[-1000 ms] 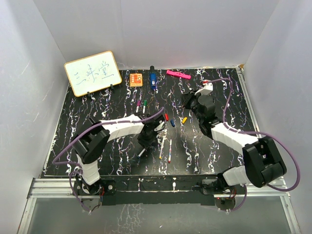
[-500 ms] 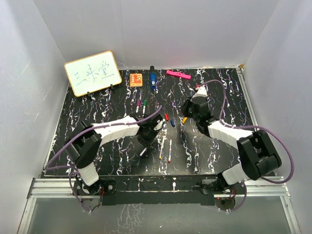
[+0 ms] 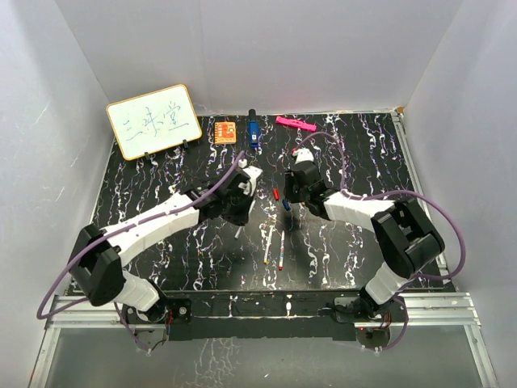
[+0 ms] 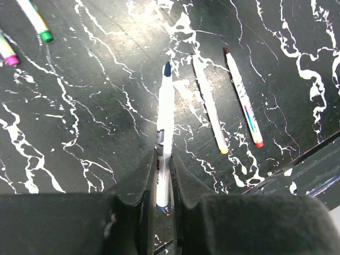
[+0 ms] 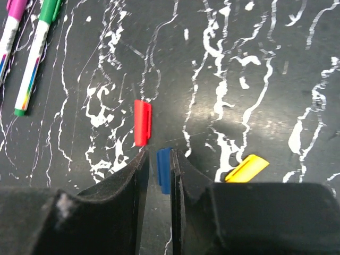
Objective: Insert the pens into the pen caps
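**Below the right jaws: blue cap, with its pen gripped on the left**

At mid-table, the right pincer (image 5: pixel 159 157) stands over the blue cap (image 5: pixel 163 178). The cap lies flat on the table (image 3: pixel 145 186) below the fingertips, seen through the slot between the two fingers, its long axis running the same way as the finger faces. The jaws are parted only a little. Neither finger touches the cap yet and a thin gap shows between them, so I read this pincer as released and not yet clenched. The red cap (image 5: pixel 142 123) lies just beside the blue one, outside the slot and a little farther out, roughly parallel to it. The yellow cap (image 5: pixel 247 167) lies near on the other side, at a slant.

The left pincer (image 4: pixel 163 166) is clenched on the blue pen (image 4: pixel 165 127). It grips the rear of the barrel, and the pen sticks straight out beyond the fingertips with its dark blue tip leading, above the table. Two loose pens (image 4: pixel 210 106) lie flat to one side of it.

From above, the right arm is plainly the nearer to the blue cap, and the left pincer hangs apart to its left. The coming move likely turns on the cap's axis. Once lifted, its open mouth must face the pen tip so that the two long axes fall in one line. Which end of the cap is open I cannot tell.
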Action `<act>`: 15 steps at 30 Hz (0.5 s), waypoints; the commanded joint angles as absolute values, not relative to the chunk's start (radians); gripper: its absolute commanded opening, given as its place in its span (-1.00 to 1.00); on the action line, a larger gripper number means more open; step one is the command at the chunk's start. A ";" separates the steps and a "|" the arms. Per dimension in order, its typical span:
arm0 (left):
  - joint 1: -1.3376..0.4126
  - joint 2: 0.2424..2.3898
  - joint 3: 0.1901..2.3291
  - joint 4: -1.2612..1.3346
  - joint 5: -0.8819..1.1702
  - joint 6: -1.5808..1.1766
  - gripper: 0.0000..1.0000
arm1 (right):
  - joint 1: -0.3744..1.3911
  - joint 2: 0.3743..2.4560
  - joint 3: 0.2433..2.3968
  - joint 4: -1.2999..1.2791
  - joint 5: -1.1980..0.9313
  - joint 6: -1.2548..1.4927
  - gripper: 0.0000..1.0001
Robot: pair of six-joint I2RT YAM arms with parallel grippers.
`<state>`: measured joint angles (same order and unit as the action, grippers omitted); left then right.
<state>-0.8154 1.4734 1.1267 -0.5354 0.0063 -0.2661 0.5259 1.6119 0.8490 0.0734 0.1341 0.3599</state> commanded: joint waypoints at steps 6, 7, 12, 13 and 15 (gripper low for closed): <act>-0.761 1.314 1.023 -0.432 -0.014 -0.330 -1.00 | 0.575 1.680 0.941 0.032 0.184 0.314 -0.30; -0.756 1.305 1.016 -0.424 -0.011 -0.333 -1.00 | 0.577 1.686 0.946 0.027 0.190 0.313 -0.26; -0.742 1.259 0.982 -0.373 0.006 -0.338 -1.00 | 0.579 1.713 0.963 0.005 0.201 0.312 -0.17; -0.739 1.252 0.975 -0.360 0.010 -0.340 -1.00 | 0.579 1.719 0.966 0.001 0.200 0.311 -0.18; -0.733 1.240 0.963 -0.341 0.017 -0.345 -1.00 | 0.582 1.732 0.975 -0.006 0.201 0.311 -0.20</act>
<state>-0.7467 1.2961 0.9840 -0.4011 -0.0021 -0.3290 0.5743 1.7153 0.9146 -0.0063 0.1749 0.3183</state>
